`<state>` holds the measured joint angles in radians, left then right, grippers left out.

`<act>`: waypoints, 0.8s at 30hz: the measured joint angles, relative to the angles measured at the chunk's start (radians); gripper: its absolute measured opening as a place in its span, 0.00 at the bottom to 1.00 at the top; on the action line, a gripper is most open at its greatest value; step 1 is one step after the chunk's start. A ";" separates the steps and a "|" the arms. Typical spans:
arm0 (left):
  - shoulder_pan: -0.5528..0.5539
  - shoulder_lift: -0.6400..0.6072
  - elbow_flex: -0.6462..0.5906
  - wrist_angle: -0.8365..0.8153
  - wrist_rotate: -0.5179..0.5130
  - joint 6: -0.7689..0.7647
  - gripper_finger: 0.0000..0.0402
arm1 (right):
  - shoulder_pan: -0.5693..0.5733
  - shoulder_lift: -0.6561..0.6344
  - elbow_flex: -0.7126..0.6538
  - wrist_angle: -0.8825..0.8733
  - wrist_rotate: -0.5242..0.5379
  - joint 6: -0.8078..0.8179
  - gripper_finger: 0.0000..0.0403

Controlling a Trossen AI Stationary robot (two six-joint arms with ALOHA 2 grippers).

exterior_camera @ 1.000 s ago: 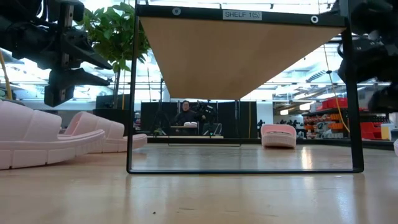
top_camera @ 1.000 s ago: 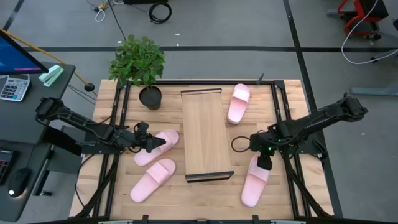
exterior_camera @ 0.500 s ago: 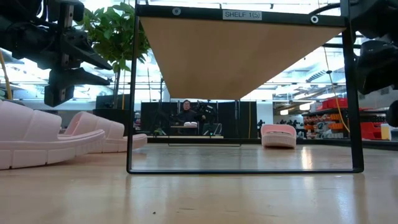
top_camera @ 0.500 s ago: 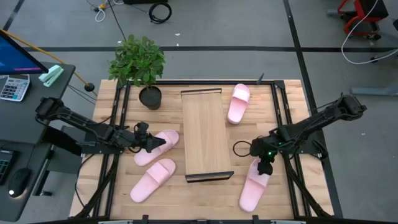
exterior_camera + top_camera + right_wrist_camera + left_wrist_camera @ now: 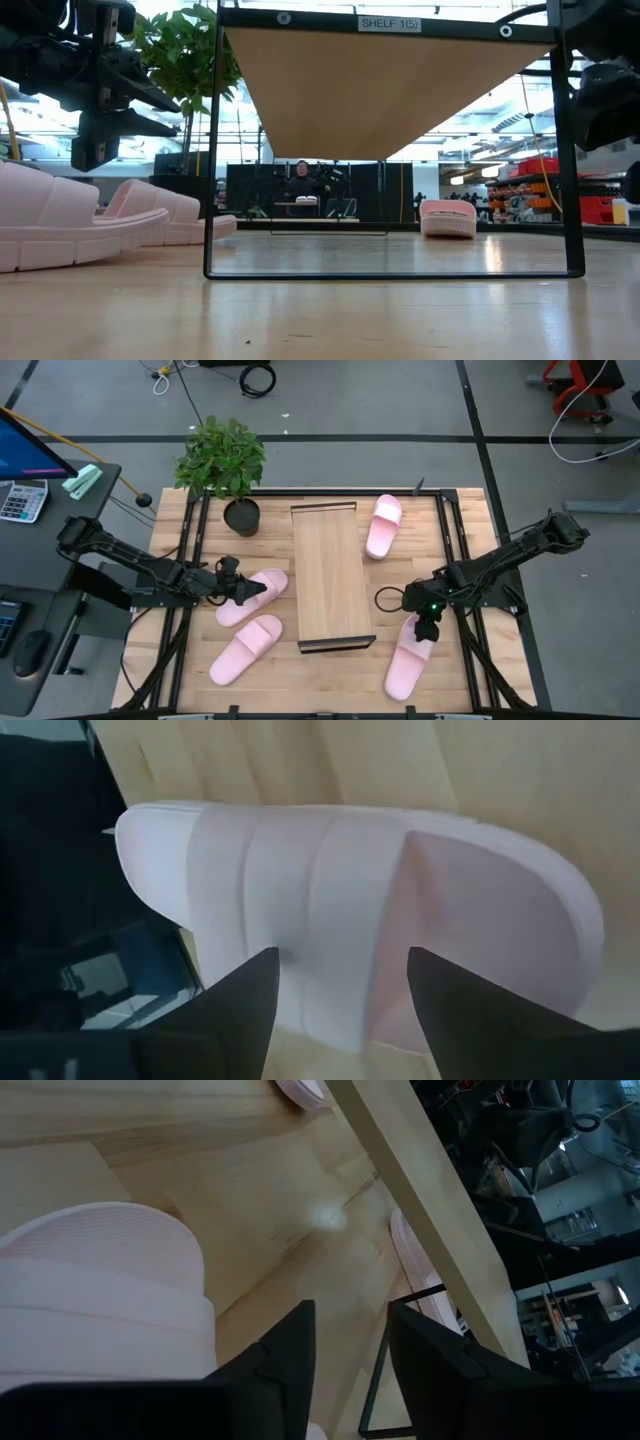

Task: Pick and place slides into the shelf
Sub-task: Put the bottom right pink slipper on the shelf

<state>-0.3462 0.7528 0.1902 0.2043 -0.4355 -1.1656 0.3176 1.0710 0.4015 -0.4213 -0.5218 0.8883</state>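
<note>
The shelf (image 5: 330,575) is a long light-wood board in the middle of the table, on black rails (image 5: 212,150). Four pale pink slides lie flat on the tabletop: two to the left of the shelf (image 5: 250,596) (image 5: 245,648), one at the far right (image 5: 383,525) and one at the near right (image 5: 406,658). My left gripper (image 5: 264,588) hangs open above the upper left slide (image 5: 100,1290) and is clear of it in the low view (image 5: 105,95). My right gripper (image 5: 426,630) is open over the near right slide's strap (image 5: 300,910). My right gripper points down at the near right slide, its open fingers (image 5: 238,1012) standing one over the wide strap (image 5: 330,900) and one past its edge, over the slide's opening. I cannot tell whether they touch it. The slide lies flat on the table.
A potted plant (image 5: 222,460) stands at the table's far left corner. Black frame bars (image 5: 190,560) (image 5: 452,550) run along both sides of the table. A desk with a keyboard (image 5: 22,500) lies beyond the left edge. A person sits far behind the table (image 5: 300,185).
My right gripper has gone a little toward the table's near edge, along the near right slide. The near right slide has shifted a little toward the near edge too; the other slides and the shelf lie as before.
</note>
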 joint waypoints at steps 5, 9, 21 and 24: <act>0.000 0.000 0.000 0.000 0.000 0.000 0.32 | 0.000 0.000 0.000 -0.003 0.015 -0.004 0.57; 0.000 0.000 0.000 0.000 0.000 0.000 0.33 | 0.000 0.000 0.000 0.004 -0.004 -0.002 0.57; 0.000 0.000 0.000 0.000 0.000 0.001 0.31 | 0.000 0.000 0.000 0.062 -0.039 0.026 0.57; 0.000 0.000 0.000 0.000 0.000 0.001 0.32 | -0.001 0.000 0.000 0.069 -0.059 0.027 0.56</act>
<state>-0.3462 0.7528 0.1902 0.2043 -0.4358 -1.1648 0.3169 1.0710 0.4015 -0.3524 -0.5807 0.9155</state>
